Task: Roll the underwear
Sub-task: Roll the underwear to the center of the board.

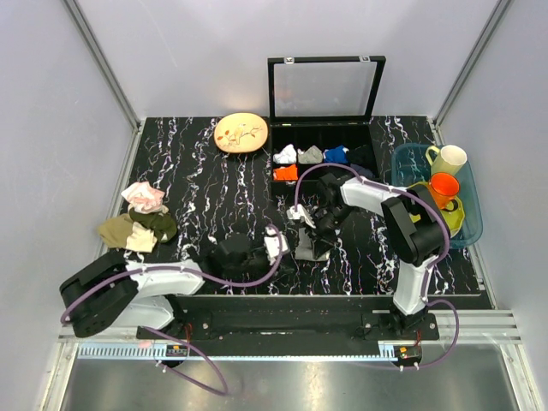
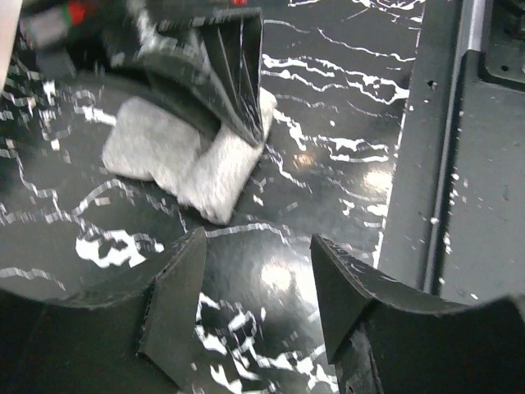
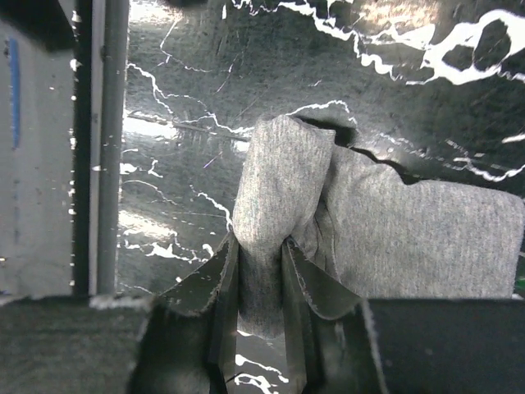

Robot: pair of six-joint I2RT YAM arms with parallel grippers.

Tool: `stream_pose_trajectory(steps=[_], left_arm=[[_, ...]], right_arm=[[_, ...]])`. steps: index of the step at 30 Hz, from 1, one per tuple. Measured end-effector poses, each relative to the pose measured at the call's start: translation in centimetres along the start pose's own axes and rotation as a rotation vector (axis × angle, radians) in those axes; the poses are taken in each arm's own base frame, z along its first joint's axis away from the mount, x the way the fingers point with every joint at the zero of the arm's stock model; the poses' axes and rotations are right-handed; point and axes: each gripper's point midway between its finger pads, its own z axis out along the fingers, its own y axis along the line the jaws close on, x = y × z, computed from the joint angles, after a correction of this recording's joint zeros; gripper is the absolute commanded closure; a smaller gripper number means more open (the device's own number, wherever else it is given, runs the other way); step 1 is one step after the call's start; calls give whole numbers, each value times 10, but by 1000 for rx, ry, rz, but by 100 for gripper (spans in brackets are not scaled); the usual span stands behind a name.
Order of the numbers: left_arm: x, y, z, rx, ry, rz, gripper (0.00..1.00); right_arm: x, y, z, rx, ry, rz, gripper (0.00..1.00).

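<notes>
The underwear [image 3: 369, 234] is pinched between right jaws.

A robot laboratory cell is indicated: a black marbled tabletop [image 1: 214, 197] is enclosed by pale panels [image 1: 51, 128] and aluminium framing [image 1: 101, 64], and a left arm [image 1: 163, 278] and right arm [image 1: 415, 231] are bolted to a base plate [image 1: 291, 320].

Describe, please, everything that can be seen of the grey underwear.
The underwear is a small piece of plain mid-grey cloth that looks soft and knitted. It lies bunched and partly folded on the black, white-veined table, towards its near edge. One part is raised into a rounded fold, and the right hand is shut on that fold, with one finger on each side. The rest lies flat on the table. The left hand is open beside it and does not touch it.
</notes>
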Motion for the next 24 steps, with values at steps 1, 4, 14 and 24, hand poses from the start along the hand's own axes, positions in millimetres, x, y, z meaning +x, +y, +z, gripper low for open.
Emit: stream_pose_trajectory(steps=[1,4,14,24], left_arm=[[-4,-1,8,8,17,43,42],[-10,-1,29,13,60,140,42],[26,10,70,14,283,346,44],[29,15,82,21,334,397,58]], right_arm=[[1,1,0,-13,-9,24,73],[6,6,-1,-43,-23,82,72],[12,14,-2,-78,-22,153,71],[13,16,-3,-84,-20,175,70]])
